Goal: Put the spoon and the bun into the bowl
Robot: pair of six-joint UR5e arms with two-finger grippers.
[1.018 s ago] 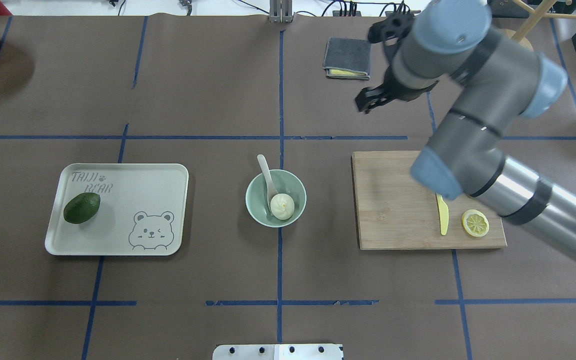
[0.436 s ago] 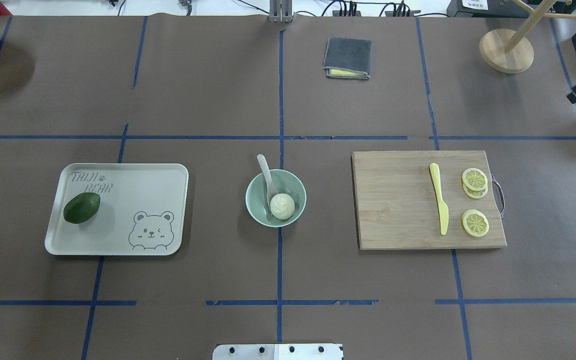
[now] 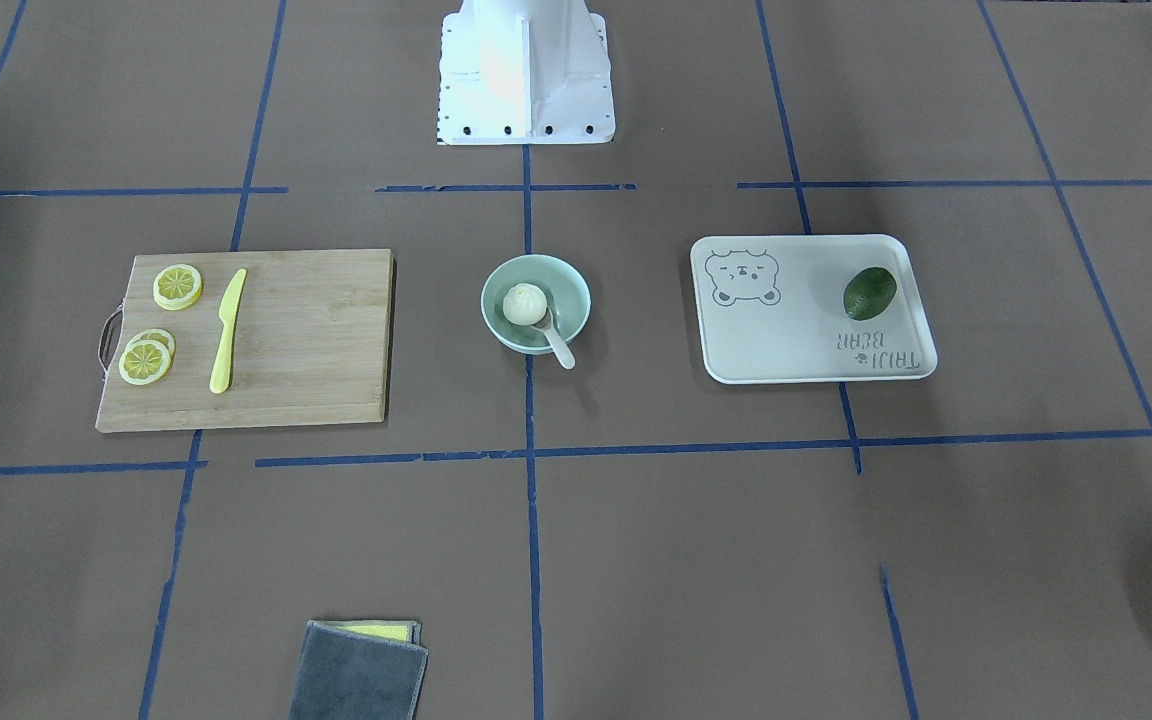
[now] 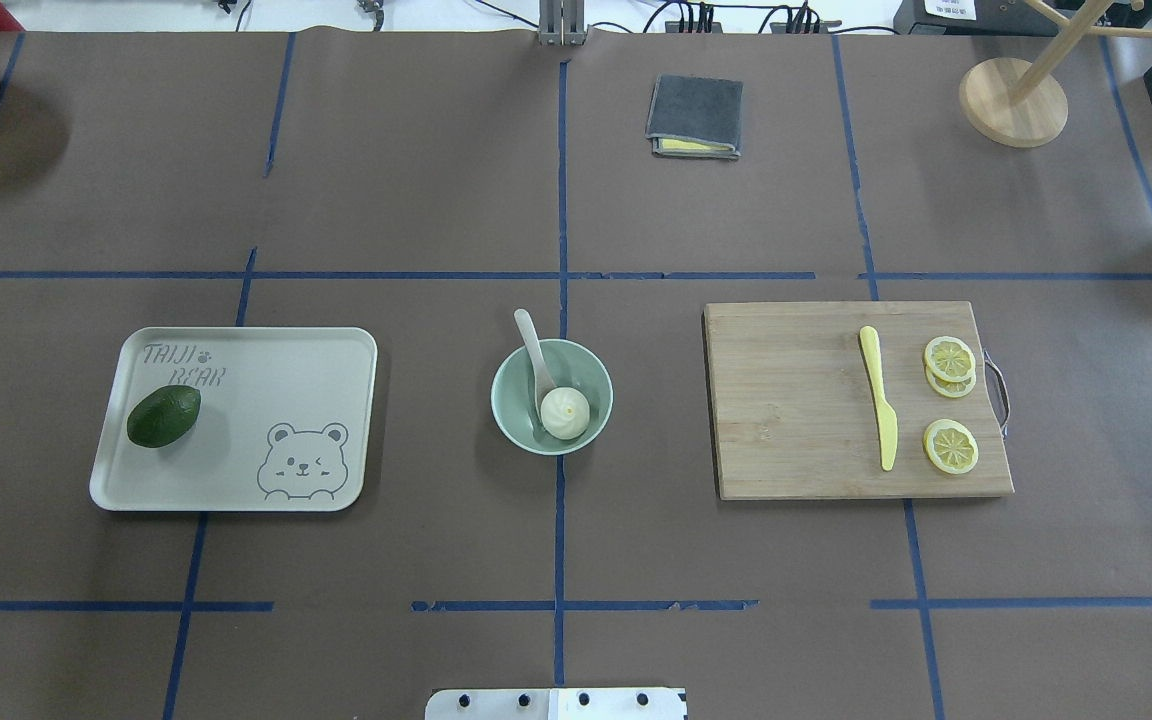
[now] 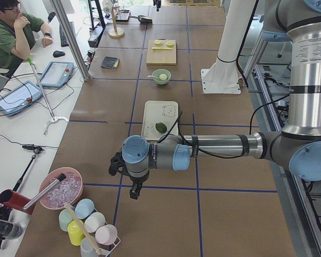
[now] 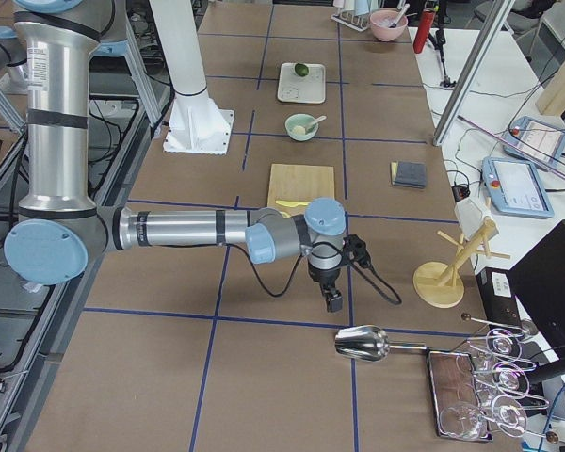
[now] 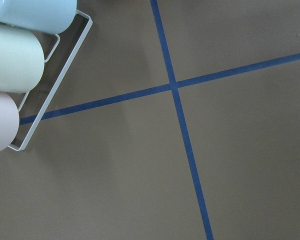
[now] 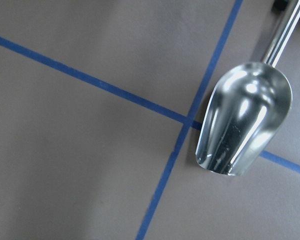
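Observation:
The pale mint-green bowl stands at the table's centre. The white pleated bun lies inside it. The off-white spoon has its scoop in the bowl and its handle leaning over the far rim. The front-facing view shows the same bowl, bun and spoon. The left gripper hangs far off at the table's left end, seen only in the exterior left view. The right gripper hangs at the right end, seen only in the exterior right view. Both are open.
A wooden cutting board holds a yellow knife and lemon slices. A tray holds an avocado. A grey cloth lies at the back. A metal scoop lies under the right wrist; a cup rack under the left.
The right arm has swung away from above the cutting board and left the overhead view on the right. The bowl, bun and spoon have not moved.

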